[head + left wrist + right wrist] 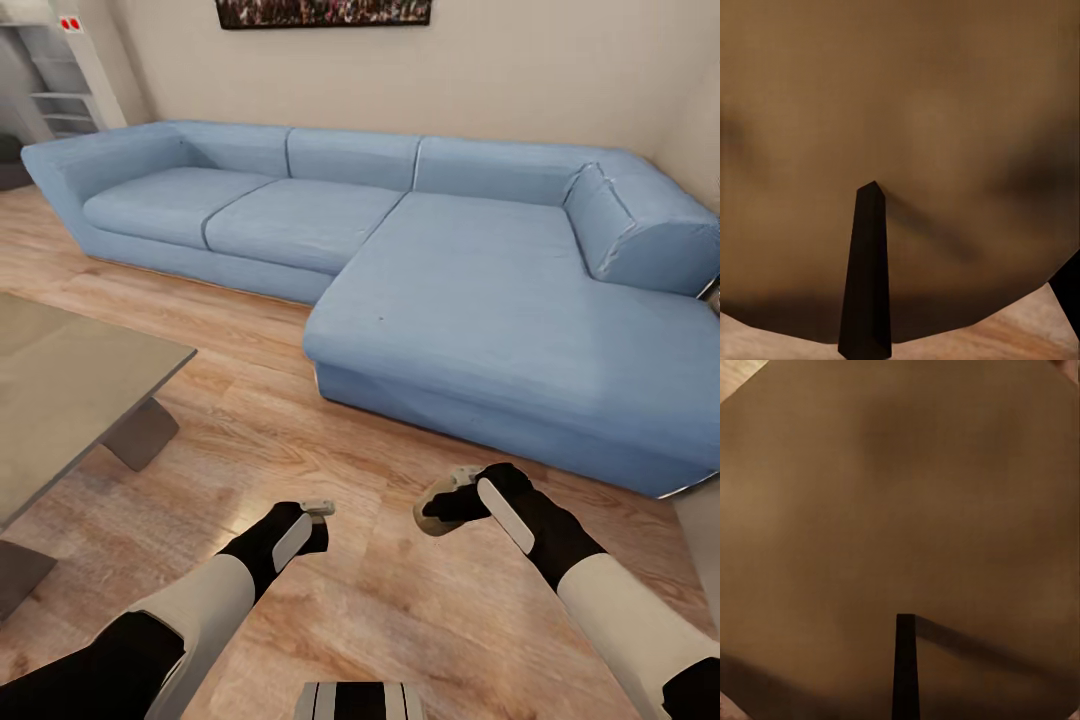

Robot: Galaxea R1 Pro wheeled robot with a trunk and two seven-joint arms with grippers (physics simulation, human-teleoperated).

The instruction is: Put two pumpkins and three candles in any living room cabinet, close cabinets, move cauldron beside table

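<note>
My right gripper [440,503] is shut on a tan candle [432,515], held low over the wood floor in front of the sofa. The right wrist view has that candle's brown face [900,510] close up behind one dark finger [905,667]. My left gripper [316,510] hangs at the same height, and in the left wrist view a second brown candle [915,127] sits pressed between its dark fingers [866,285]. In the head view the left hand hides most of this candle. The grey-beige table [70,380] stands at the left.
A large blue corner sofa [480,280] spans the far side and the right. Wood floor [300,400] lies between the table and the sofa. A white shelf unit [60,90] stands at the far left and a framed picture [320,10] hangs on the wall.
</note>
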